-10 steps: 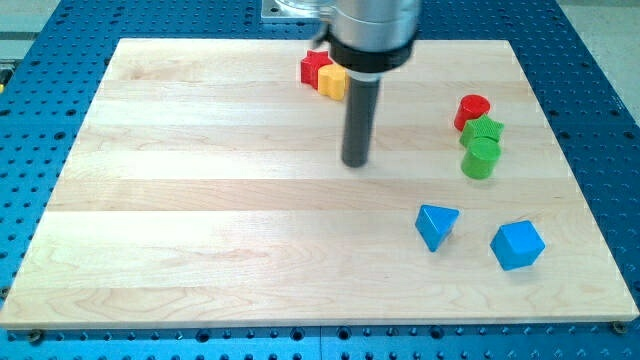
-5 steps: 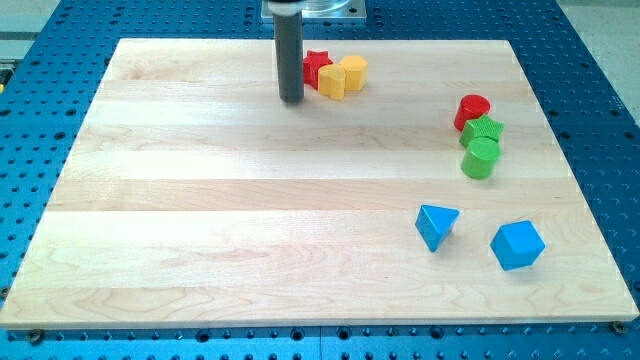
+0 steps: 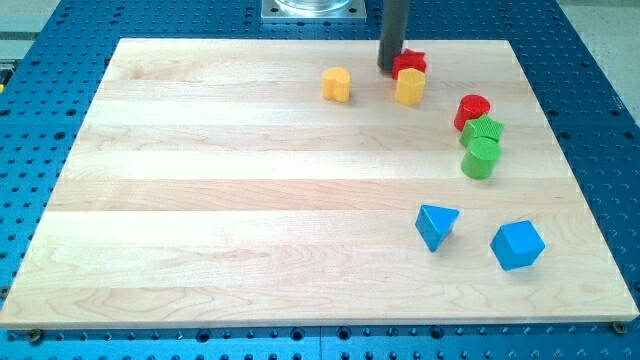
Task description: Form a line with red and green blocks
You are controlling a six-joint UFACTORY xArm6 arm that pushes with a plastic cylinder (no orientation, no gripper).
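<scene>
My tip (image 3: 388,67) stands at the view's top, touching the left side of a red star-shaped block (image 3: 409,62). A yellow block (image 3: 409,86) sits just below that red block. At the view's right a red cylinder (image 3: 472,110), a green star-shaped block (image 3: 484,130) and a green cylinder (image 3: 480,157) stand close together in a short line running down the view. The red star block lies up and to the left of this line, apart from it.
A second yellow block (image 3: 337,84) sits alone left of my tip. A blue triangular block (image 3: 436,224) and a blue cube-like block (image 3: 517,244) lie at the lower right. The wooden board (image 3: 200,200) rests on a blue perforated table.
My tip swept right along the top edge. The red star block and one yellow block moved right with it; the other yellow block stayed behind, slightly shifted.
</scene>
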